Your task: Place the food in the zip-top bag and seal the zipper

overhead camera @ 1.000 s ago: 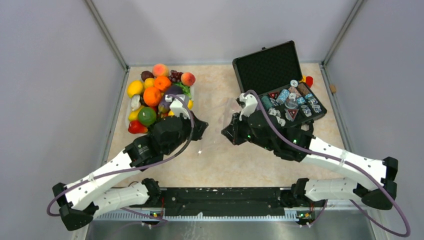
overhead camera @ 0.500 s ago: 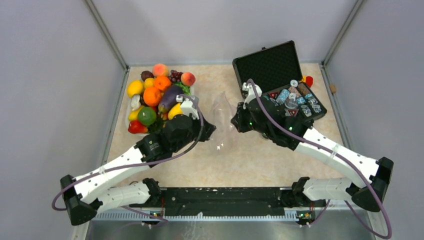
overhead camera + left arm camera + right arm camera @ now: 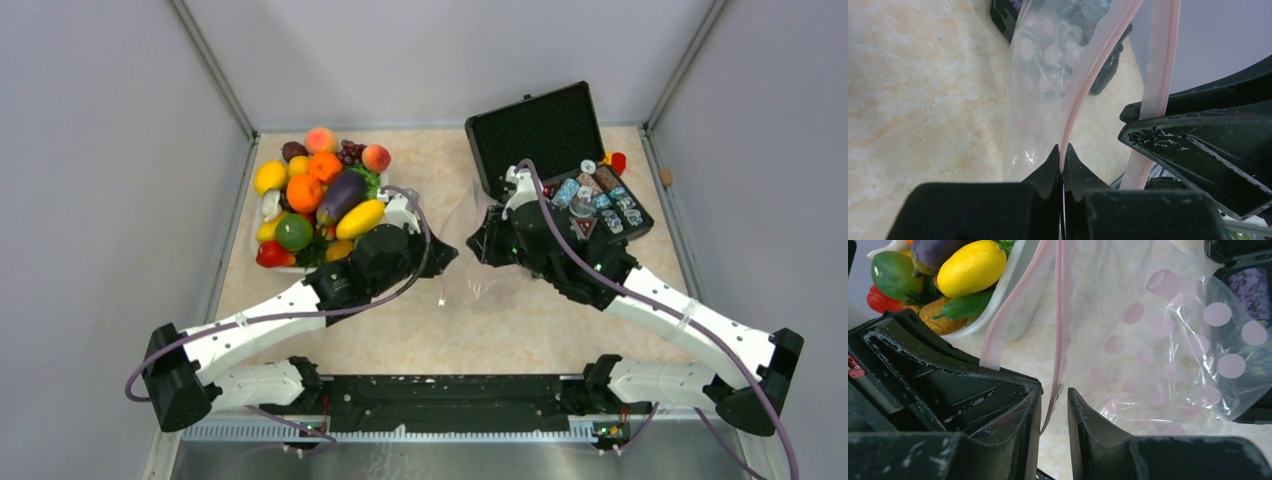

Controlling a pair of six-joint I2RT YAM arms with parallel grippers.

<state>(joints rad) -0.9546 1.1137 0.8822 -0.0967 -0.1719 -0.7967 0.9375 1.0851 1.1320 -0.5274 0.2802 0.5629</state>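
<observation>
The zip-top bag point(image 3: 466, 262), clear with pink dots, hangs between my two grippers at mid-table. My left gripper point(image 3: 1062, 149) is shut on one side of the pink zipper point(image 3: 1089, 75) at the bag's mouth. My right gripper point(image 3: 1054, 390) is open; the other pink strip point(image 3: 1063, 315) runs through the gap between its fingers, unclamped. The bag's body point(image 3: 1168, 335) shows no food inside. The food point(image 3: 320, 195) is piled in a white basin at the back left, with a yellow fruit point(image 3: 971, 267) and a purple eggplant point(image 3: 341, 194) on top.
An open black case point(image 3: 545, 135) of chips and dice stands at the back right, just behind my right arm. The white basin point(image 3: 1009, 292) lies close to the bag's left side. Grey walls enclose the marble tabletop point(image 3: 470, 330).
Both grippers have carried the bag to the right and towards the back. The right gripper's jaws have parted, letting go of the pink strip. The left stays clamped.
</observation>
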